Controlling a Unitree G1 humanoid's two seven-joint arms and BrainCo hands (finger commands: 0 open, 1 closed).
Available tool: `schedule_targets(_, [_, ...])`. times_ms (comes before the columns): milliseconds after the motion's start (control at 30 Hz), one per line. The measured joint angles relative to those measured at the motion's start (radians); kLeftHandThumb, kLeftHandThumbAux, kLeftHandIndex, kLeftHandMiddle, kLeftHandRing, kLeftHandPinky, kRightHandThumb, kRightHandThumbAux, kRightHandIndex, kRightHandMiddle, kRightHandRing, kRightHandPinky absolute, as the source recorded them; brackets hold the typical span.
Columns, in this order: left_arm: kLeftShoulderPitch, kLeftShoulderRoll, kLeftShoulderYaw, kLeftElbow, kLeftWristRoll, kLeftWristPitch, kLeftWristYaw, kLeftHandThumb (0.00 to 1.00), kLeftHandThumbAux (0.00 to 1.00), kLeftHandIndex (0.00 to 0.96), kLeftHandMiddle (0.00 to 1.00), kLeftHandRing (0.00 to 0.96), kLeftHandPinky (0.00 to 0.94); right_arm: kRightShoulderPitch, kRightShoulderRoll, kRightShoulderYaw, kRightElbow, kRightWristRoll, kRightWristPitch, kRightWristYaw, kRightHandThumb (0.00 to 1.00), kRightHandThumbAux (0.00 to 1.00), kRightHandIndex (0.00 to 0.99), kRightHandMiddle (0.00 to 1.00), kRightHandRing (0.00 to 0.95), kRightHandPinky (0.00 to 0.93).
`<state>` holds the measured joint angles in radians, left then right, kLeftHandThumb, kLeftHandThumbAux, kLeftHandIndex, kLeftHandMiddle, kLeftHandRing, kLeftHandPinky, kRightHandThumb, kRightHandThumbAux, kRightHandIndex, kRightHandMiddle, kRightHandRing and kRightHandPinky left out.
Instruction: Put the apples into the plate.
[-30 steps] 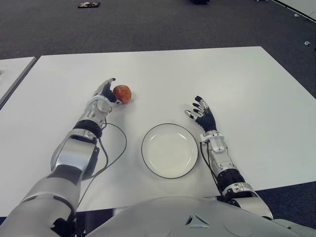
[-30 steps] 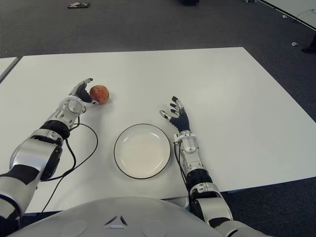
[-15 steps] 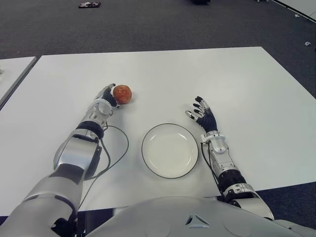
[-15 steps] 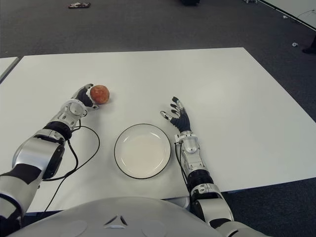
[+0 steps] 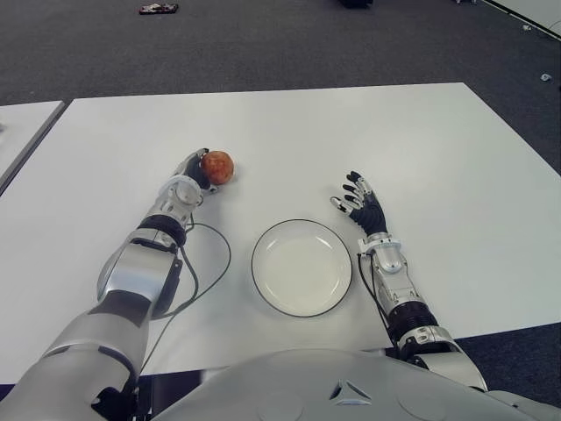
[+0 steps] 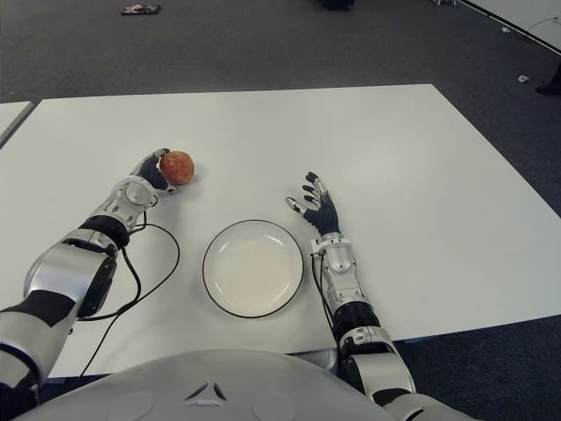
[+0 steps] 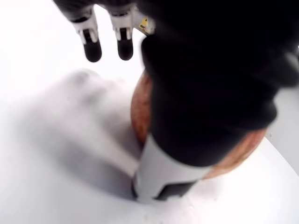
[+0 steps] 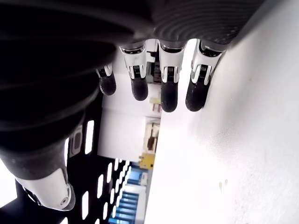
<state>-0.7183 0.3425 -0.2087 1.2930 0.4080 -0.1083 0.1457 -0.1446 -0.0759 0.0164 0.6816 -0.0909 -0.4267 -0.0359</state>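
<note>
A single red-orange apple (image 5: pixel 217 166) lies on the white table (image 5: pixel 351 132), far left of the middle. My left hand (image 5: pixel 195 169) is up against the apple's left side. In the left wrist view the thumb (image 7: pixel 173 172) presses beside the apple (image 7: pixel 140 112) while the fingers (image 7: pixel 92 46) stay extended and apart from it. The empty white plate (image 5: pixel 301 267) with a dark rim sits near the front edge, to the right of and nearer than the apple. My right hand (image 5: pixel 359 200) shows just right of the plate, fingers spread, holding nothing.
A black cable (image 5: pixel 210 263) loops on the table between my left arm and the plate. Another white table's edge (image 5: pixel 22 132) shows at the far left. A small dark object (image 5: pixel 158 9) lies on the grey carpet beyond.
My left hand has stayed at the apple's left side. The apple, plate and right hand have stayed in place.
</note>
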Motion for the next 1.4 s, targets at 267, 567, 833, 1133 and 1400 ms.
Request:
schedule_targets(267, [-0.001,-0.002,0.0,0.0,-0.001,-0.016,-0.009,0.004,0.398,0.0,0.0,0.073,0.0,0.0,-0.001,-0.002,0.0,0.001,0.0,0.0,0.239,0.73,0.045,0.133,0.167,0.214])
schedule_targets(567, [-0.002,-0.003,0.001,0.0,-0.004,-0.037,-0.025,0.027,0.403,0.0,0.0,0.1,0.0,-0.001,0.001,-0.006,0.002,0.002,0.001,-0.002,0.241,0.727,0.042,0.121,0.156,0.196])
schedule_targets(833, [-0.002,-0.007,0.008,0.0,-0.014,-0.066,-0.033,0.041,0.403,0.0,0.0,0.028,0.0,0.0,0.001,-0.004,0.0,-0.001,0.003,-0.011,0.234,0.72,0.052,0.13,0.164,0.207])
schedule_targets(1133, [-0.002,-0.016,0.026,0.0,-0.027,-0.092,-0.033,0.065,0.393,0.0,0.0,0.001,0.0,-0.001,0.001,-0.004,0.002,-0.002,0.003,-0.012,0.234,0.734,0.045,0.12,0.151,0.192])
schedule_targets(1400, [-0.002,-0.023,0.034,0.0,-0.031,-0.103,-0.032,0.073,0.388,0.0,0.0,0.0,0.0,-0.001,0.001,-0.004,0.002,-0.001,0.003,-0.012,0.231,0.729,0.046,0.115,0.146,0.187])
